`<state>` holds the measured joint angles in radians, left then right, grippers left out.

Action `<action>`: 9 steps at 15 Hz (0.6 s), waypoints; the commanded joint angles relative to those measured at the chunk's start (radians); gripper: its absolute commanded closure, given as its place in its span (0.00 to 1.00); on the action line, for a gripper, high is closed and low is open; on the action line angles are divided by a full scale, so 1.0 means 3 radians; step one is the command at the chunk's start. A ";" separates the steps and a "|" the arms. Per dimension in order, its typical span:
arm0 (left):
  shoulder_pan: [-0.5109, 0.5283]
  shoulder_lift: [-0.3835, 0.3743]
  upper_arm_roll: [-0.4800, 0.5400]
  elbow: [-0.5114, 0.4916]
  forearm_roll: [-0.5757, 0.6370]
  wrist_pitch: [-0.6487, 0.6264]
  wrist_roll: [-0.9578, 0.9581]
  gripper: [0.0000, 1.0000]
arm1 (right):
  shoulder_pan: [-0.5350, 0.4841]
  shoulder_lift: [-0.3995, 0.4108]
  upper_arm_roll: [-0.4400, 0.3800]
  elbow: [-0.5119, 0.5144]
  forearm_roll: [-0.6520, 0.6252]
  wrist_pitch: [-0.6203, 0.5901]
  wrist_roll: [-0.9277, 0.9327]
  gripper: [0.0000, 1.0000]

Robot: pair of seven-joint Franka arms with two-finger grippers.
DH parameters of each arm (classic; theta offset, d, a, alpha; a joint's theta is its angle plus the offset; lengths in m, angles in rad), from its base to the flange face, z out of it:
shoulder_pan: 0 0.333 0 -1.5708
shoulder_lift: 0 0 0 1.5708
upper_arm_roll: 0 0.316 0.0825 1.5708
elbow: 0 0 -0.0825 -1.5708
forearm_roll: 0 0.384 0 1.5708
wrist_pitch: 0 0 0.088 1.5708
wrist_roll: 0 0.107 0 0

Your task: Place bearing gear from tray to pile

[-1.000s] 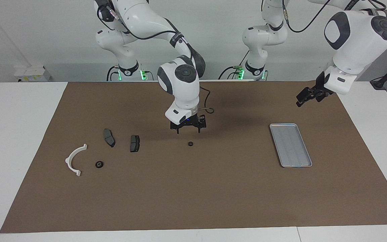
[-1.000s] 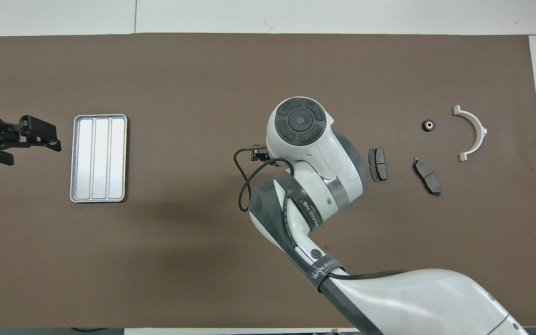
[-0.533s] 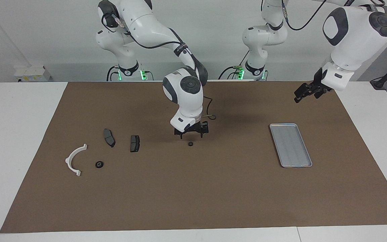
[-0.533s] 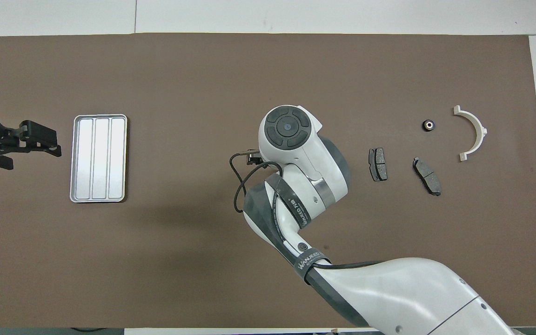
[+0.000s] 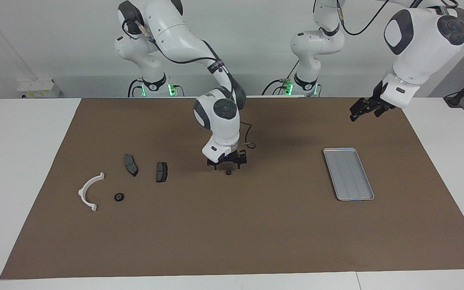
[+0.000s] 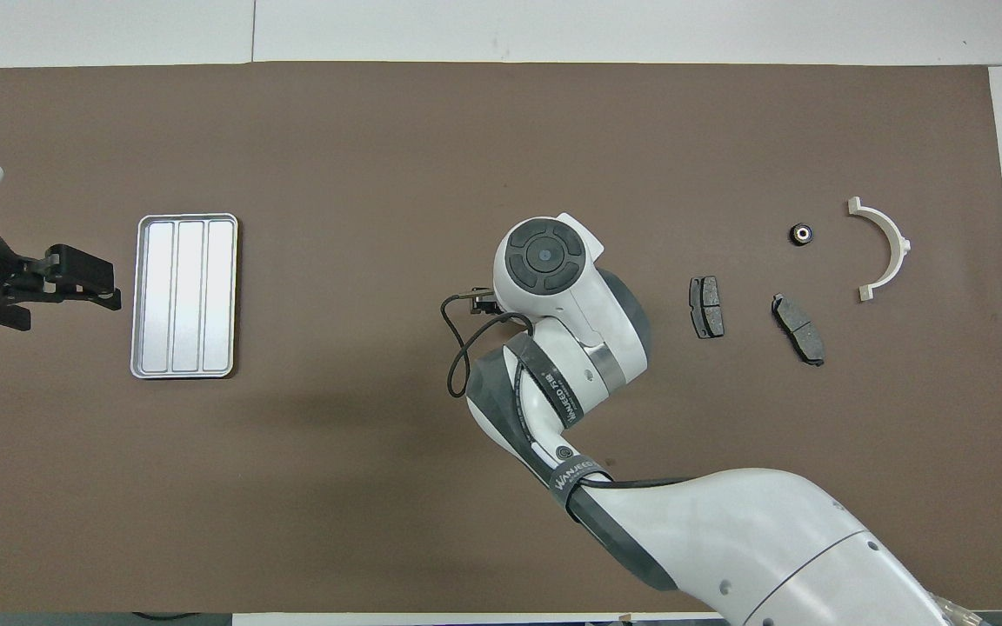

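Observation:
A small black bearing gear lies on the brown mat, about midway between the tray and the pile. My right gripper hangs open just above it, fingertips close to the mat; in the overhead view the right wrist hides this gear. The silver tray lies bare toward the left arm's end. The pile holds a white half-ring bracket, two brake pads and another bearing gear. My left gripper waits open in the air beside the tray.
The brown mat covers most of the white table. The right arm's cable loops out from its wrist above the mat.
My right gripper has come down over the bearing gear in the middle of the mat. The left gripper has drifted slightly toward the robots.

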<state>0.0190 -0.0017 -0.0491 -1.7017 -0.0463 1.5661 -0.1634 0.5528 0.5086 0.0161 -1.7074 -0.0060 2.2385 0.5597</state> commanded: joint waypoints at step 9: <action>0.0018 -0.0127 -0.0026 -0.0182 0.0226 0.0210 0.0212 0.00 | -0.0028 0.0058 0.0013 -0.0051 -0.0036 0.0193 -0.0025 0.52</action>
<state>0.0190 -0.0034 -0.0519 -1.7104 0.0045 1.5983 -0.1155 0.5527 0.5258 0.0159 -1.7110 -0.0060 2.2689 0.5596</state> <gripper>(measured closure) 0.000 0.216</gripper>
